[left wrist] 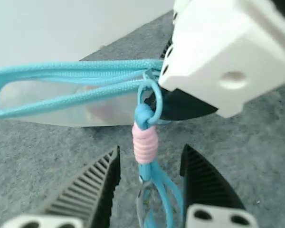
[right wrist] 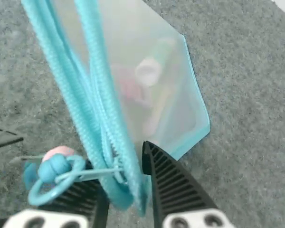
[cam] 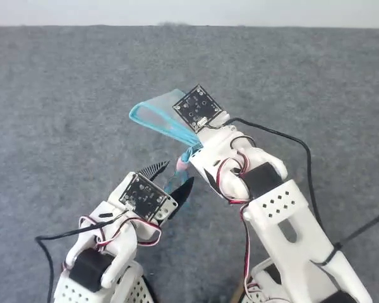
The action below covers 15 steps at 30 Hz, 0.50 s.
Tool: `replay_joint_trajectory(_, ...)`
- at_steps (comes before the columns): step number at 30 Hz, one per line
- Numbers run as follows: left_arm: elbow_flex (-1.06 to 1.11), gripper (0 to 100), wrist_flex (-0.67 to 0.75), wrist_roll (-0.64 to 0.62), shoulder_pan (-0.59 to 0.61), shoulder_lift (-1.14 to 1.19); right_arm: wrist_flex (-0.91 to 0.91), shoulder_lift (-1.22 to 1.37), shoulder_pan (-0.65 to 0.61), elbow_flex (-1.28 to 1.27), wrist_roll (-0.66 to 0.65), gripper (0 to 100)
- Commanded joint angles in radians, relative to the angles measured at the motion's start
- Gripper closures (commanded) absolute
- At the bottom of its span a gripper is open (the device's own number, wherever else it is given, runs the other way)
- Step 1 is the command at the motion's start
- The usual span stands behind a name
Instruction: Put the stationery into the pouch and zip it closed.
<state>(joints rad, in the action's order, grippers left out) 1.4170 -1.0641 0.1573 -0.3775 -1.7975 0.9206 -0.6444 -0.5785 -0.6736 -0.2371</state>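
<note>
A translucent pouch (cam: pixel 166 108) with a cyan zipper rim is held up off the grey mat, and my right gripper (cam: pixel 191 151) is shut on the rim's near end (right wrist: pixel 115 156). Its mouth (left wrist: pixel 52 78) gapes, with the slider (left wrist: pixel 149 92) at the gripped end. Blurred pink and green stationery (right wrist: pixel 146 72) shows through the wall. From the slider hangs a cyan pull cord with a pink bead (left wrist: pixel 145 140). My left gripper (left wrist: pixel 149 183) stands open close by, one finger (left wrist: pixel 97 183) on each side of the cord without touching it. From above, the left gripper (cam: pixel 170 180) sits beside the right one.
Grey carpet-like mat (cam: pixel 63 113) covers the table on all sides, up to a pale wall at the back. The right arm's white body (left wrist: pixel 228 47) hangs close beside the left gripper. Cables (cam: pixel 284 139) trail from both arms.
</note>
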Motion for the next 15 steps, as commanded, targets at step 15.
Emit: replay_joint_trajectory(15,0.016,87,0.035,0.012,-0.006,-0.017,0.097,-0.064,-0.076,0.008,0.017,99.1)
